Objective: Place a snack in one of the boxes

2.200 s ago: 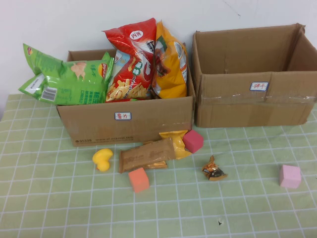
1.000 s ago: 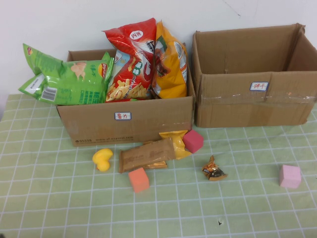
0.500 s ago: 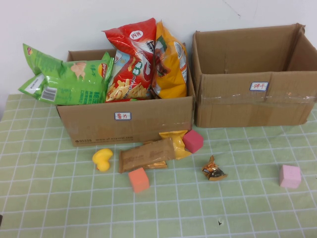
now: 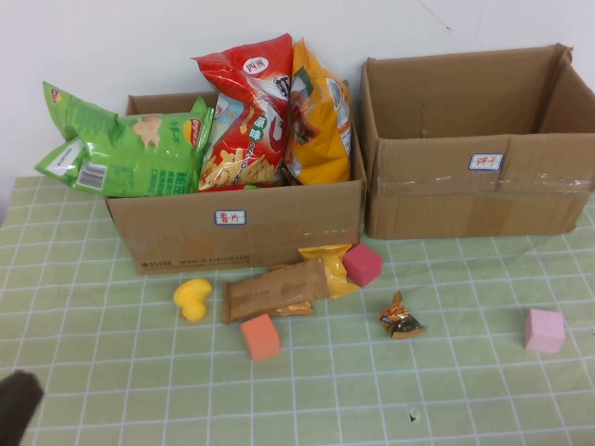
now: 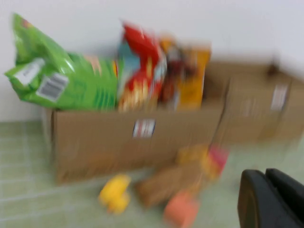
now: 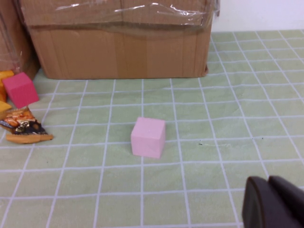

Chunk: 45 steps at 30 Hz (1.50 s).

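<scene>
The left gripper (image 4: 17, 404) showed only as a dark tip at the near left corner of the green checked surface (image 4: 465, 390); whether its fingers were open or closed could not be told. The right gripper (image 6: 273, 202) hung well above the table, back from a pale pink cube (image 6: 148, 137), fingers likewise unclear. 2 boxes stood at the back: the left box (image 4: 232, 228) held 3 chip bags, the right box (image 4: 474, 190) looked empty. A brown snack bar (image 4: 276, 290) (partly over a yellow wrapper) lay before the left box, a small wrapped candy (image 4: 401, 318) near it.
</scene>
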Available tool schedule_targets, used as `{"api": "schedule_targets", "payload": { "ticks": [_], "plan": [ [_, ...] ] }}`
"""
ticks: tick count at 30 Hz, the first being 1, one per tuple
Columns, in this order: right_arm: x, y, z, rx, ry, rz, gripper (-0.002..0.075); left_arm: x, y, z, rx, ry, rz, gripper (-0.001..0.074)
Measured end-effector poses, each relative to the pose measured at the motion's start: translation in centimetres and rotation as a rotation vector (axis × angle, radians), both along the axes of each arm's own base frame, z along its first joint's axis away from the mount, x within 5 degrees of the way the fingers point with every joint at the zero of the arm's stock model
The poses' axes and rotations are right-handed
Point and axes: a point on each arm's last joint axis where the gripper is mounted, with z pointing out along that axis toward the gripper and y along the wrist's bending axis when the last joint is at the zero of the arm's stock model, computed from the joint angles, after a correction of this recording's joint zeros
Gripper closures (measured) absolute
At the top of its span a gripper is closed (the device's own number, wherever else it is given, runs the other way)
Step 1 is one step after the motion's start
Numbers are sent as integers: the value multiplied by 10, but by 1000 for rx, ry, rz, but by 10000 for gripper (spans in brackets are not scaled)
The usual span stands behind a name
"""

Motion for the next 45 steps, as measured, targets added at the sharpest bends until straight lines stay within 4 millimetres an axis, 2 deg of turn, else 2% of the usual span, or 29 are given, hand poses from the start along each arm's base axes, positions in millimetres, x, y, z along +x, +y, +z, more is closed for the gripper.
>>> {"api": "schedule_targets", "payload": {
  "ticks": [4,7,12,18,22,25,28,30,33,37,41,45],
  "plan": [
    [0,0,0,0,0,0,728,18,-2,20,329,136,-96,737],
    [0,0,0,0,0,0,728,35,-3,29,506,216,-177,737],
    [0,0,0,0,0,0,728,69,-6,43,621,289,-274,737],
    [0,0,0,0,0,0,728,109,-27,29,783,369,-396,737],
    [0,0,0,0,0,0,728,135,-55,16,913,410,-484,729],
    [0,0,0,0,0,0,728,156,-80,9,962,442,-534,650],
    [0,0,0,0,2,0,728,180,-106,1,998,471,-567,484],
    [0,0,0,0,2,0,728,196,-122,-5,1024,484,-576,339],
    [0,0,0,0,2,0,728,220,-142,-17,1100,485,-588,183],
    [0,0,0,0,2,0,728,246,-158,-43,1207,499,-609,117],
    [0,0,0,0,2,0,728,269,-171,-73,1243,559,-584,105],
    [0,0,0,0,2,0,728,287,-179,-93,1252,564,-511,104]
  ]
}}
